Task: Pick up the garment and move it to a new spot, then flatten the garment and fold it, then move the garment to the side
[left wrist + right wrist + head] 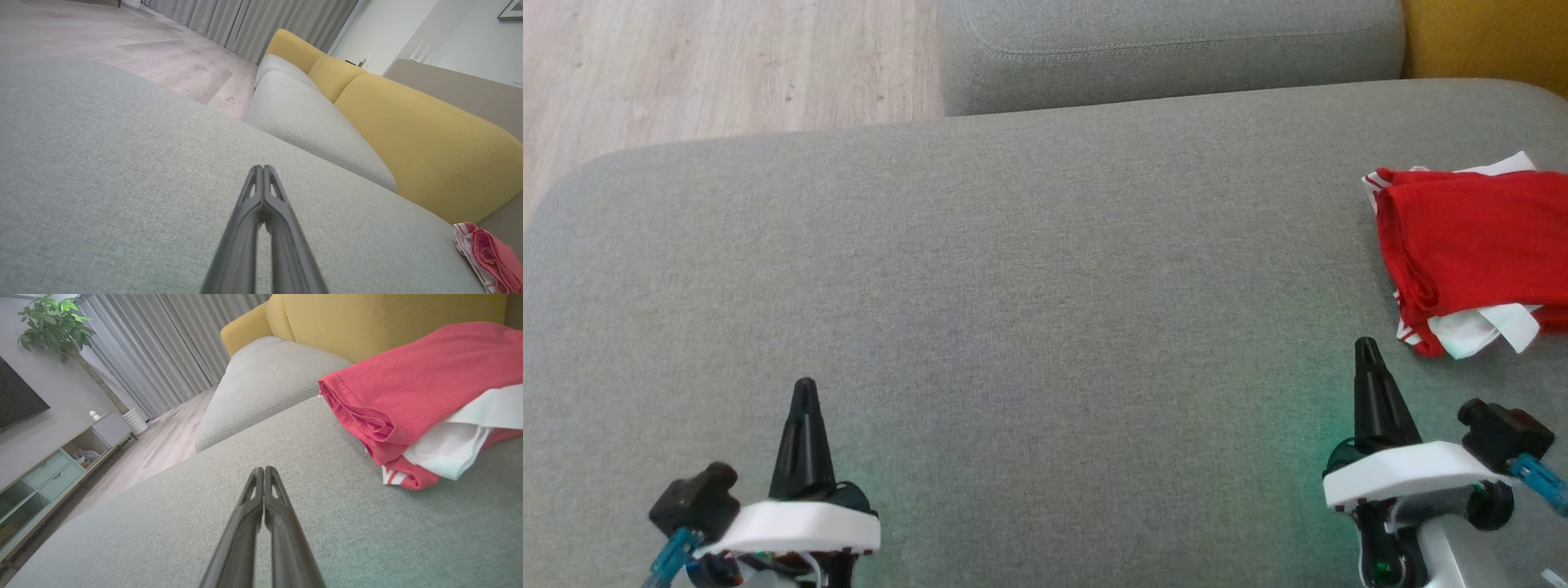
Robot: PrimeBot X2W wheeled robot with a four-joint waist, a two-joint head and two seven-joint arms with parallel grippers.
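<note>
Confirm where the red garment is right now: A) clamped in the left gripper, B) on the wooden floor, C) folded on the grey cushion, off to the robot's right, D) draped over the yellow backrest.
C: the red garment lies folded on the grey cushion, just beyond the shut right gripper and apart from it.

right claw [264, 470] closed, empty | folded red-and-white garment [412, 396] on grey sofa seat [204, 522], apart

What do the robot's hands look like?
The left gripper and right gripper each have two long black fingers tapering to a point, with slots near the tips. Under them is a white collar. Beside each sits a small black camera box with a blue plug.
</note>
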